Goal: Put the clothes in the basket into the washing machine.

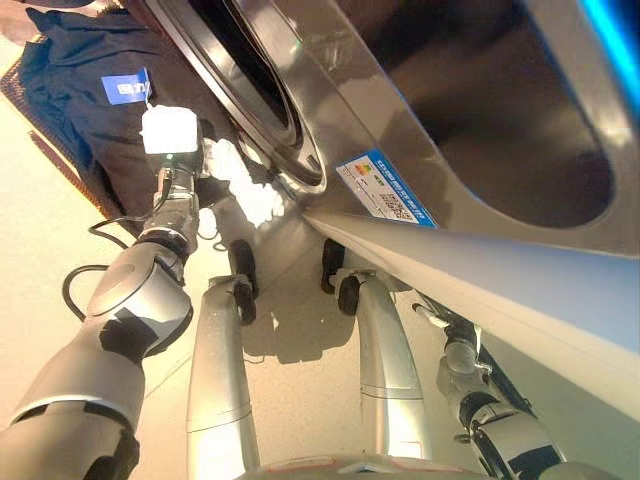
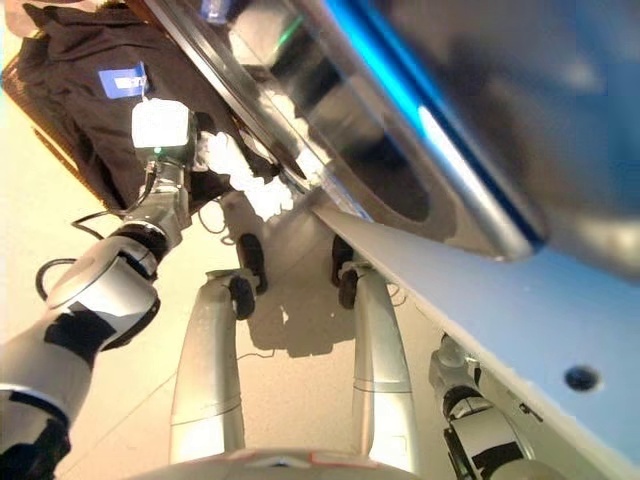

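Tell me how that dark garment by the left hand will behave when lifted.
The dark garment lies in soft folds, so it is probably floppy and will sag and trail from the left hand. It looks light. Its blue tag may dangle.

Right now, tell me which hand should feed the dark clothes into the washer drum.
Left. The left hand is up beside the dark clothes near the washing machine's door ring. The right arm hangs low under the machine, its hand partly in view.
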Robot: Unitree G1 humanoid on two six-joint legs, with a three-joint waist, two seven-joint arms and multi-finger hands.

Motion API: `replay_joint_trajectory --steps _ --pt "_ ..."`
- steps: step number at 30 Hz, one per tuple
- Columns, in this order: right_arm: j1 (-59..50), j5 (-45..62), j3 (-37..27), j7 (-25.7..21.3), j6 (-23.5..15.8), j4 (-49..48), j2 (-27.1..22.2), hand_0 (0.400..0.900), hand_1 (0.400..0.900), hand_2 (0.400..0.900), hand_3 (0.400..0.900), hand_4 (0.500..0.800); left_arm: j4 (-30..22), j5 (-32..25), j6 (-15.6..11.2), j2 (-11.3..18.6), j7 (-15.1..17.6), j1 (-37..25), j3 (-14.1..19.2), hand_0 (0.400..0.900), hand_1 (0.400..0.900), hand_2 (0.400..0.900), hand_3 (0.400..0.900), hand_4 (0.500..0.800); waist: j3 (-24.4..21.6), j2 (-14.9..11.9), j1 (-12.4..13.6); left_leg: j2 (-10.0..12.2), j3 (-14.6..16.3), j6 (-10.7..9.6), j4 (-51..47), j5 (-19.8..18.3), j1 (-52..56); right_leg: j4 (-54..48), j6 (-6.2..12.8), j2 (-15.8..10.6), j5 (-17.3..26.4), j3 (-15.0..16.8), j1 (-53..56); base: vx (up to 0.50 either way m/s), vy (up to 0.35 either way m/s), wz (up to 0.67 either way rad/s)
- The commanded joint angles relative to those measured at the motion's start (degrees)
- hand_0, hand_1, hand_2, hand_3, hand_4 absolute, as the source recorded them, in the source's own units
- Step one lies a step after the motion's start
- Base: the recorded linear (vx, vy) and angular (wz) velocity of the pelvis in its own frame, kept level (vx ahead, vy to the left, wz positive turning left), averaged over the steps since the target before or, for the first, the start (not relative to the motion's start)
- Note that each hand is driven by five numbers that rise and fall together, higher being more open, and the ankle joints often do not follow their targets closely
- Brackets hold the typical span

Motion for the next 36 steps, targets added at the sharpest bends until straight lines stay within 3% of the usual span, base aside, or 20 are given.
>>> replay_joint_trajectory --steps 1,4,7,10,13,18,20,26,29,32,33,36 --pt "2.7 2.5 2.3 -2.9 0.3 5.5 -2.9 0.9 0.9 0.9 0.9 0.8 1.1 -13.2 -5.1 -2.6 5.0 -4.4 7.7 0.4 0.4 0.4 0.4 0.5 -3.3 3.8 -3.3 -0.6 -2.4 -0.6 -10.7 -1.0 5.7 -10.0 -2.02 2.4 5.6 -5.6 6.0 0.02 -0.062 0.11" --pt "3.8 3.4 2.0 -2.8 0.8 5.3 -2.6 0.9 0.9 0.9 0.9 0.8 -1.3 -23.1 -9.0 -4.1 7.4 -4.1 14.3 0.4 0.4 0.4 0.4 0.5 -3.9 3.5 -3.7 -0.6 -2.8 -1.2 -16.2 0.4 10.0 -15.7 -1.52 2.6 7.2 -6.2 10.6 0.03 -0.072 0.12" --pt "4.3 4.0 2.3 -3.0 1.1 4.4 -1.7 0.9 0.9 0.9 0.9 0.8 -4.9 -34.9 -14.1 -6.5 10.3 -3.7 23.2 0.4 0.4 0.4 0.4 0.5 -4.5 2.8 -4.1 -0.4 -3.1 -1.9 -21.5 1.6 13.9 -21.7 -0.81 3.1 8.9 -6.9 15.1 0.04 -0.075 0.06" --pt "4.8 4.2 2.8 -3.4 0.9 3.4 -1.1 0.9 0.9 0.9 0.9 0.8 -8.0 -44.0 -20.5 -8.0 12.0 -2.0 29.9 0.4 0.4 0.4 0.4 0.5 -5.1 1.7 -4.8 0.0 -3.7 -2.7 -25.8 3.0 17.3 -27.0 -0.23 3.6 10.5 -7.3 18.8 0.05 -0.098 0.05" --pt "5.1 4.0 3.3 -3.7 0.7 2.4 -0.8 0.9 0.9 0.9 0.9 0.8 -9.9 -51.1 -26.1 -9.3 11.7 -1.3 34.1 0.4 0.4 0.4 0.4 0.5 -6.0 0.6 -5.6 0.4 -4.4 -3.4 -29.2 3.8 20.4 -31.8 -0.14 4.2 11.8 -7.6 21.9 0.06 -0.088 0.0" --pt "6.4 2.4 3.1 -3.3 0.6 1.9 -0.4 0.9 0.9 0.9 0.9 0.8 -11.4 -63.1 -32.7 -8.8 4.3 1.3 39.1 0.4 0.4 0.4 0.4 0.5 -7.8 -0.3 -6.8 1.4 -4.0 -4.0 -33.0 4.6 24.8 -36.8 0.43 5.0 13.6 -6.6 25.7 0.08 -0.037 -0.14" --pt "7.3 1.4 2.5 -2.7 0.8 1.6 -0.5 0.9 0.9 0.9 0.9 0.8 -11.6 -67.1 -34.1 -8.2 0.3 2.5 40.6 0.4 0.4 0.4 0.4 0.5 -8.2 -0.5 -7.1 1.4 -3.7 -4.1 -33.7 4.7 26.3 -37.7 0.53 5.2 14.2 -6.3 26.7 0.07 0.015 -0.24" --pt "10.8 -1.3 0.7 -1.1 1.7 1.4 -1.0 0.9 0.9 0.9 0.9 0.8 -13.5 -68.7 -36.3 -9.0 -2.7 5.6 42.3 0.4 0.4 0.4 0.4 0.5 -9.9 -0.3 -7.5 1.1 -2.6 -4.8 -37.8 5.8 32.8 -41.6 1.12 5.6 15.5 -5.8 32.2 0.1 0.014 -0.14" --pt "11.1 -1.9 -0.5 0.2 2.6 1.8 -2.3 0.9 0.9 0.9 0.9 0.8 -13.2 -71.9 -36.0 -9.5 -6.8 7.6 43.1 0.4 0.4 0.4 0.4 0.5 -10.1 0.0 -7.0 0.7 -2.3 -5.3 -41.5 7.1 37.3 -42.9 1.43 5.7 15.6 -5.6 35.5 0.11 0.029 -0.01" --pt "10.6 -1.9 -1.7 1.4 3.3 2.1 -3.4 0.9 0.9 0.9 0.9 0.8 -12.0 -74.9 -34.4 -8.9 -11.8 8.5 43.3 0.4 0.4 0.4 0.4 0.5 -9.9 0.2 -6.7 0.3 -1.9 -5.7 -44.7 8.3 41.0 -44.0 1.63 5.7 15.5 -5.4 37.9 0.09 0.034 -0.01" --pt "10.2 -1.8 -2.0 2.5 3.7 2.3 -4.2 0.9 0.9 0.9 0.9 0.8 -11.6 -78.2 -32.5 -8.5 -15.8 8.9 43.3 0.4 0.4 0.4 0.4 0.5 -9.6 0.3 -6.6 0.2 -1.6 -5.7 -45.4 8.5 41.9 -44.3 1.66 5.6 15.4 -5.2 38.5 0.05 0.038 -0.07" --pt "8.0 -1.3 -2.7 4.0 4.5 3.4 -6.4 0.9 0.9 0.9 0.9 0.8 -9.7 -78.8 -30.1 -6.0 -20.0 8.6 41.9 0.4 0.4 0.4 0.4 0.5 -8.3 0.4 -6.2 -0.1 -1.3 -5.7 -45.2 8.9 41.9 -44.3 1.52 5.5 15.5 -4.9 38.6 0.01 0.033 -0.06"
